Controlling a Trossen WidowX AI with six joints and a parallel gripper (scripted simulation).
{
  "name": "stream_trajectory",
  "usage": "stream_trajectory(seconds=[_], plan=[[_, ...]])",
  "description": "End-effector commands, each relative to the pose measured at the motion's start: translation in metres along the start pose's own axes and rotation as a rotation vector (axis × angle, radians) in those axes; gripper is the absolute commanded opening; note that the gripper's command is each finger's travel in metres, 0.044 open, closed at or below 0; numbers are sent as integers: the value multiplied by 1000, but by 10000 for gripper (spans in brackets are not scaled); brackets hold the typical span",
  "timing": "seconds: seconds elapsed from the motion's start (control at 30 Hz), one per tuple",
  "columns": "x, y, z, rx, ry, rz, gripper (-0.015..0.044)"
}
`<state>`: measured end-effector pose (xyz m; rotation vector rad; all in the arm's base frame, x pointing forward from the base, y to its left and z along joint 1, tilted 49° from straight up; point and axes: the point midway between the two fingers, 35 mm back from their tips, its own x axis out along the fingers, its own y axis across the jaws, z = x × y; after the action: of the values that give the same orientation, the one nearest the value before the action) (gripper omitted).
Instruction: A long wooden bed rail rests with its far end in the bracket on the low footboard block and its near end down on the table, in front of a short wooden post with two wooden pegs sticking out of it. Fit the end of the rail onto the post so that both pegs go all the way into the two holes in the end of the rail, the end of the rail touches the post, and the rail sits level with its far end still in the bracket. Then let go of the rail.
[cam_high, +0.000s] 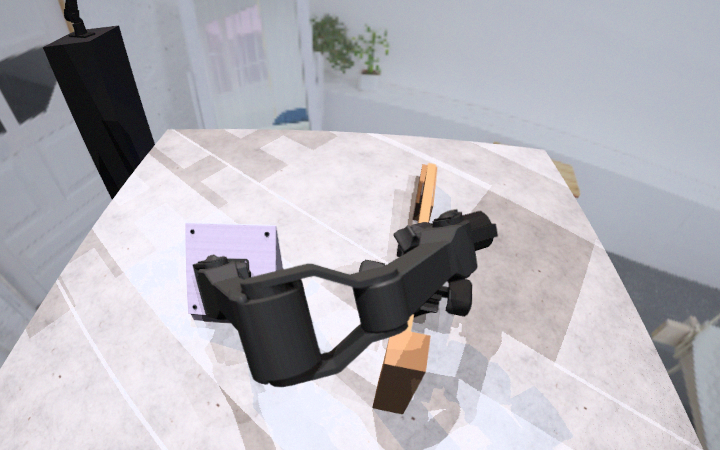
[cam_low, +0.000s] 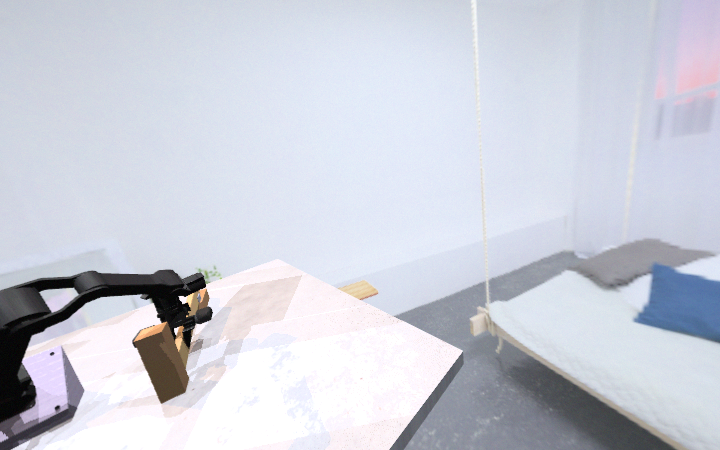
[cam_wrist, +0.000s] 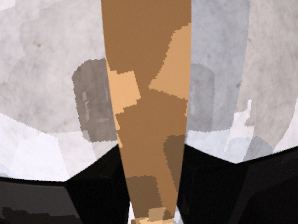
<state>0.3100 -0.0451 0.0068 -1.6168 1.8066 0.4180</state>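
The long wooden rail (cam_high: 425, 214) (cam_low: 183, 354) (cam_wrist: 150, 40) runs from the far block toward the post. My gripper (cam_high: 422, 305) (cam_low: 183, 331) (cam_wrist: 145, 141) is shut on the rail, with one black finger against each side. The low footboard block (cam_high: 422, 174) (cam_low: 200, 298) stands at the far end; the rail's seat in its bracket is unclear. The wooden post (cam_high: 407, 350) (cam_low: 161, 361) stands upright at the near end. Some lighter wood shows at the bottom edge of the wrist view. The pegs, holes and any gap at the post cannot be made out, nor can whether the rail is level.
The arm's lilac base plate (cam_high: 233, 241) (cam_low: 50, 379) is on the table (cam_high: 318, 175) (cam_low: 318, 344), left of the rail. The arm's links pass over the table and hide the rail's middle in the top view. The table's right edge lies beyond the rail.
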Motion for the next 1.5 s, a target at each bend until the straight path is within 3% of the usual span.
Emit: stream_trajectory(seconds=[0.0, 1.47], plan=[[-2, 0, 0, -1, 4, -1, 0], [-24, -2, 0, -2, 4, -1, 0]])
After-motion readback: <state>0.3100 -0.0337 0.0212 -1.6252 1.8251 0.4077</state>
